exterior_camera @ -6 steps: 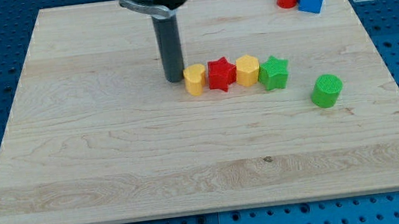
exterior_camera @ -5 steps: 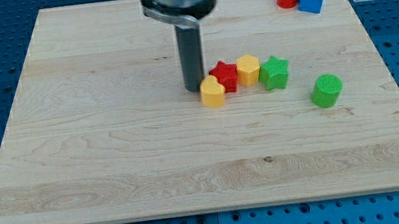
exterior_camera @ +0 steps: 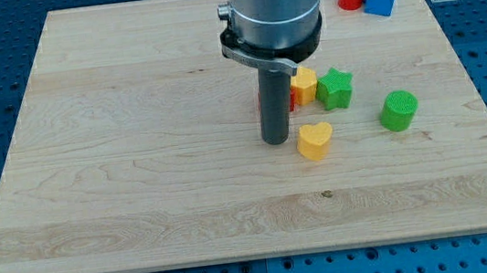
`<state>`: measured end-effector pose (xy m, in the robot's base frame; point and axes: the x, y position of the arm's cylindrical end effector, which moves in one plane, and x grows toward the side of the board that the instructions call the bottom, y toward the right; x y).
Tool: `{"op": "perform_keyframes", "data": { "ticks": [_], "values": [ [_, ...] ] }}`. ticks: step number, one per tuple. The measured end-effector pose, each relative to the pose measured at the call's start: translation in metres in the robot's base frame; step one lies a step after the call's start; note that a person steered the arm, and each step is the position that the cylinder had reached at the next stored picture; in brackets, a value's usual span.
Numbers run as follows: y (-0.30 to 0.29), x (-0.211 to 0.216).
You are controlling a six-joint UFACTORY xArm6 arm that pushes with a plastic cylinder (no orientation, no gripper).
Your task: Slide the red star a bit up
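One dark smooth rod, my tip beside yellow heart, red star mostly hidden

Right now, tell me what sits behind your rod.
The red star sits behind my rod, only slivers showing at its edges; its shape is mostly covered. My tip rests just left of the yellow heart.

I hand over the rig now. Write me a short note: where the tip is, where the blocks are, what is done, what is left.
My tip is on the board, just below the red star, which the rod mostly hides.
The yellow heart lies right of the tip.
The yellow block and the green star sit right of the red star.
Whether the star has gone up, I cannot tell; push it up a little.
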<state>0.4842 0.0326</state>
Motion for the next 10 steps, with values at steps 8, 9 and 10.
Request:
{"op": "perform_keyframes", "data": {
  "ticks": [8, 9, 10],
  "values": [
    [0.056, -0.112],
    [0.078, -0.135],
    [0.079, -0.139]
  ]
}}
